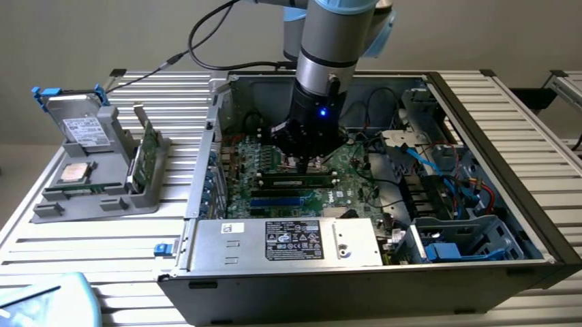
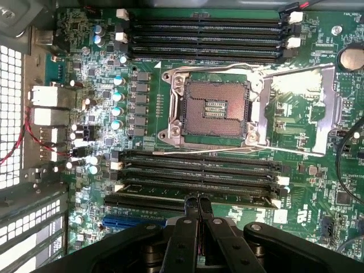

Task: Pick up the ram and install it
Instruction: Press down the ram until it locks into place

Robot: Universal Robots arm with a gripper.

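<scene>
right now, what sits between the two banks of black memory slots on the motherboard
The empty processor socket lies between the slot bank by the gripper and the farther slot bank; the wrist view shows it.

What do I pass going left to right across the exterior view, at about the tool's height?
Grey holder with the drive and processor chip → green expansion card standing in the holder's edge slot → tool, shut, down over the motherboard slots → blue cables in the case's right bay.
</scene>
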